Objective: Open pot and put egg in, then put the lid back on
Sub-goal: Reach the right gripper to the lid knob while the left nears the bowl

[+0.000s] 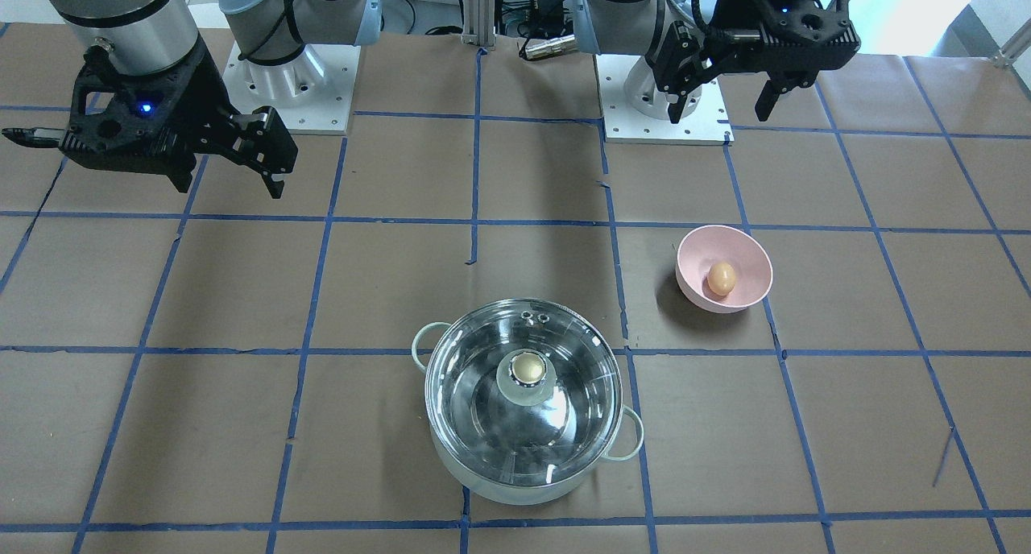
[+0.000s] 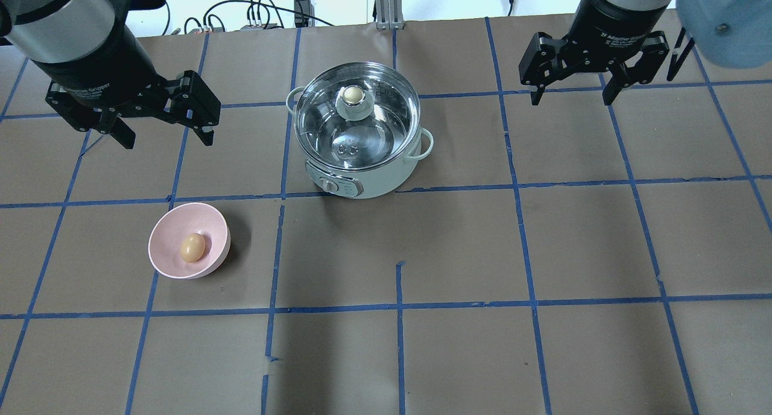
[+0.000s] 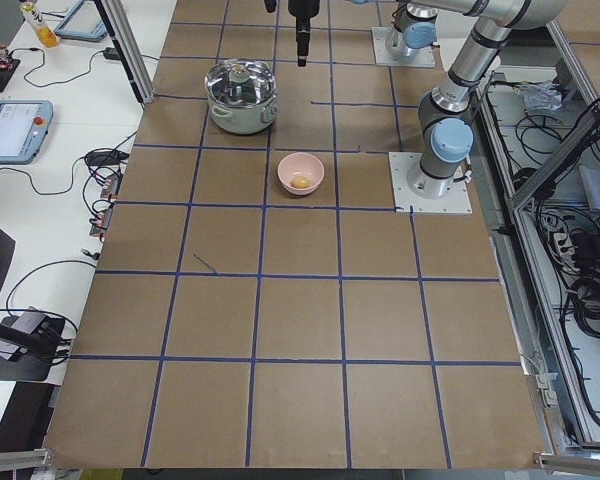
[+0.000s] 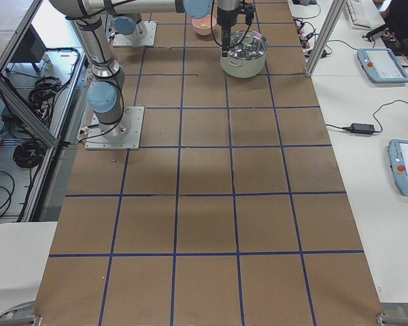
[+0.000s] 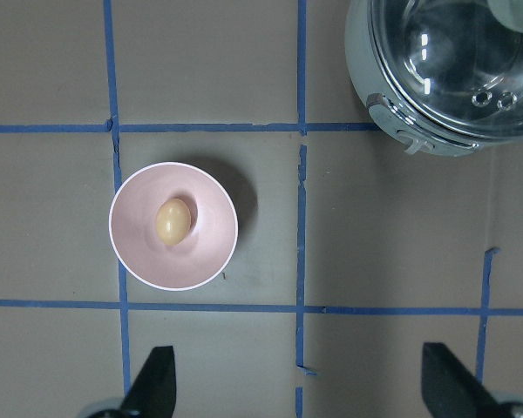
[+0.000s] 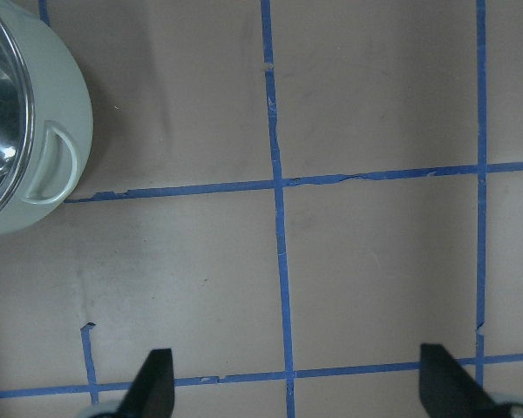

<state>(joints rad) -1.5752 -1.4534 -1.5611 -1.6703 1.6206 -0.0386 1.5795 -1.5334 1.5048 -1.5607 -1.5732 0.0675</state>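
Overhead exterior: one pot (image 2: 386, 183), one egg (image 2: 192, 247)

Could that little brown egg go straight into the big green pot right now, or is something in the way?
The clear glass lid sits on the mint-green steel pot, closing it. The tan egg lies in the pink bowl; nothing else visible stands between them.
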